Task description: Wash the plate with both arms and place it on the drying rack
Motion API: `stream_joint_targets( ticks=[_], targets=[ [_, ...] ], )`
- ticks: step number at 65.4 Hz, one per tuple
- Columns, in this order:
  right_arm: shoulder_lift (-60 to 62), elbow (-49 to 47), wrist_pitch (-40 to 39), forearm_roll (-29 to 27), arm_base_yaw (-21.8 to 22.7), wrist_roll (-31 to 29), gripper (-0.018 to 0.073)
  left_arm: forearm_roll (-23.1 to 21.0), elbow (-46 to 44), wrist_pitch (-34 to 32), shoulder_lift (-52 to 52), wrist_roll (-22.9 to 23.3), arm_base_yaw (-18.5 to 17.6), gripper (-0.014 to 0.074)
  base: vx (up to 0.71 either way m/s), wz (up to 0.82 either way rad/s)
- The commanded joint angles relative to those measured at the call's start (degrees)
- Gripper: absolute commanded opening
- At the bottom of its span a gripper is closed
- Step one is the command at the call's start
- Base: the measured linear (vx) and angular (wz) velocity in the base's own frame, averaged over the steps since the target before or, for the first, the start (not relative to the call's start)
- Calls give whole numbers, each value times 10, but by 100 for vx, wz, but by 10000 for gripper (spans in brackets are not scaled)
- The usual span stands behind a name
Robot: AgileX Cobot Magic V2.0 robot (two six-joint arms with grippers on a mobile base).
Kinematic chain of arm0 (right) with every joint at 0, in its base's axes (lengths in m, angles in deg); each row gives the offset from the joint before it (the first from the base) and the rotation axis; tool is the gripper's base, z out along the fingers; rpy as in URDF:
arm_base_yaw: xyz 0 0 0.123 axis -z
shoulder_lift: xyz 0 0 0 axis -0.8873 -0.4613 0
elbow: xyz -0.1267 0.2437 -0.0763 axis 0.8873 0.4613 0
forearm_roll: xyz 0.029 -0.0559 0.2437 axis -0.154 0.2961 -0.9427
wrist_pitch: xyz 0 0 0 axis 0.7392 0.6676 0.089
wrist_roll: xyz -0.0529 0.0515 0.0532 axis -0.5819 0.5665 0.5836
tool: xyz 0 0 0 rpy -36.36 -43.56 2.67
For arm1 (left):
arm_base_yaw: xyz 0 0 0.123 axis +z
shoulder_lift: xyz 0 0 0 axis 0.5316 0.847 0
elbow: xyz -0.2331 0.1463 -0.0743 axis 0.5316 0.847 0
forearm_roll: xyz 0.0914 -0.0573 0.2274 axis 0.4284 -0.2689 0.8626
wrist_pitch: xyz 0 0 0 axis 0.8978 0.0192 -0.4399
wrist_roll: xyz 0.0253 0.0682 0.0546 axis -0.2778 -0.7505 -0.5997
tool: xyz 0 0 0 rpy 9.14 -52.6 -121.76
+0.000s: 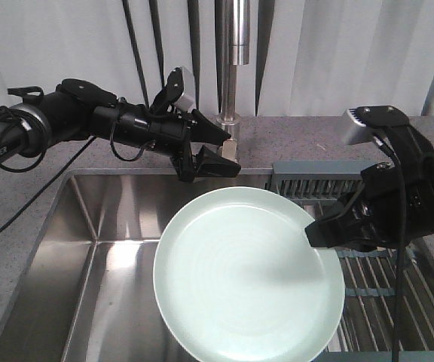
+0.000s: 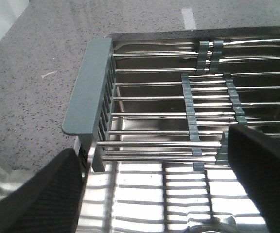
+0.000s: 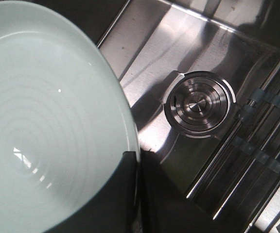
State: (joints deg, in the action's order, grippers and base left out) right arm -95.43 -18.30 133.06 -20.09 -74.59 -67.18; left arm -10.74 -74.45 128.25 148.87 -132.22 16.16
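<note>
Plate [image 1: 249, 275] is over the sink basin [image 1: 89, 226], held clear of its floor and filling most of the basin's right-hand half in the front view. It is round, so I have no long axis to log. Its hollow face is turned up and tipped toward the front camera, with the far rim sitting higher in the picture than the near rim. The face looks smooth and pale green, with faint rings catching the light. The right gripper [image 1: 321, 232] has closed onto the plate's right edge. In the right wrist view one dark finger [image 3: 118, 199] lies over the rim, on the upper face, and the other finger shows just past the rim, on the plate's outer side. Past the rim in that view I see the basin's round steel drain [image 3: 197, 103] below. The left gripper [image 1: 228, 153] hangs above the basin's back edge, just in front of the faucet [image 1: 234, 45], apart from the plate. Its jaws are spread wide and it has hold of nothing. The left wrist view shows both fingers [image 2: 38, 199] far apart at the bottom corners, with only bare metal between them. The drying rack [image 1: 315, 170] lies across the basin's right end. Its thin steel rods run side by side from a grey-blue frame [image 2: 89, 87], and the basin shines through beneath them. A grey speckled counter [image 1: 300, 136] surrounds the basin at back and left.
</note>
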Motion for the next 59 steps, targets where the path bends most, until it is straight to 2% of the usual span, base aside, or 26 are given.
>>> stream_joint_targets(
  ticks=[1, 6, 10, 15, 24, 32, 39, 47, 51, 59],
  targets=[
    [15, -14, -12, -26, 2, -2, -1, -8, -16, -20, -67, 52, -4, 586, 0, 0],
    [15, -14, -12, -26, 2, -2, -1, 27, -16, -49, -91, 99, -4, 586, 0, 0],
    [15, -14, -12, -26, 2, -2, -1, 65, -16, -70, -110, 156, -4, 586, 0, 0],
    [15, -14, -12, -26, 2, -2, -1, 131, -16, -86, -139, 226, -4, 586, 0, 0],
    [15, -14, -12, -26, 2, -2, -1, 260, -16, -111, -188, 386, -4, 586, 0, 0],
    [15, -14, -12, -26, 2, -2, -1, 371, -16, -113, -225, 549, -4, 584, 0, 0],
    [15, -14, -12, -26, 2, -2, -1, 467, -16, -101, -250, 659, -4, 563, 0, 0],
    [15, -14, -12, -26, 2, -2, -1, 555, -6, -84, -280, 742, -4, 527, 0, 0],
    [15, -14, -12, -26, 2, -2, -1, 572, 19, -88, -302, 759, -4, 508, 0, 0],
    [15, -14, -12, -26, 2, -2, -1, 579, 98, -123, -353, 766, -4, 489, 0, 0]
  ],
)
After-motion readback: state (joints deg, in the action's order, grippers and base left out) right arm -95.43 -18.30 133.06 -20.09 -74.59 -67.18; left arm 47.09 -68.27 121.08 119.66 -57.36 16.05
